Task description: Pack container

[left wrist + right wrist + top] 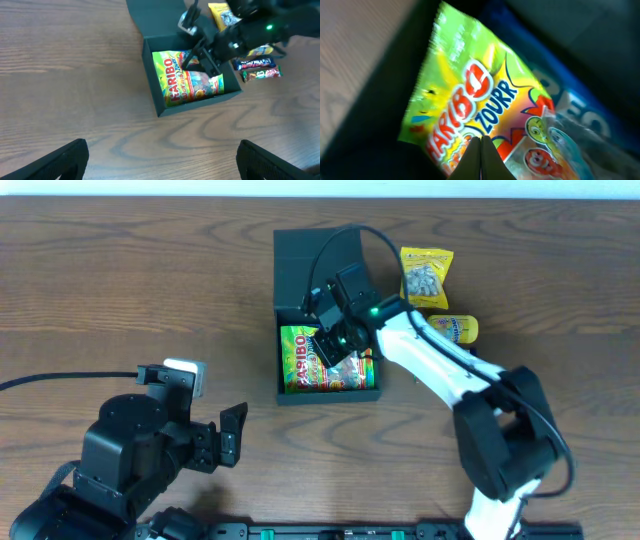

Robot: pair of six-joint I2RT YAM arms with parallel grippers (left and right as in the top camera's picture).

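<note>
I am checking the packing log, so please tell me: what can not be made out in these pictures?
Right wrist view: the blue packet next to the Haribo bag is blurred and cut off; its name is unreadable.
Overhead view: the right gripper covers part of that bag in the container.
Left wrist view: the small bars' labels are too small to read.

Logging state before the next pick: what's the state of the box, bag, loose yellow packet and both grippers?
container: lid open, flap up.
Haribo bag: lying inside the container.
yellow packet: outside the container.
right gripper: shut, over the bag.
left gripper: open, empty.
</note>
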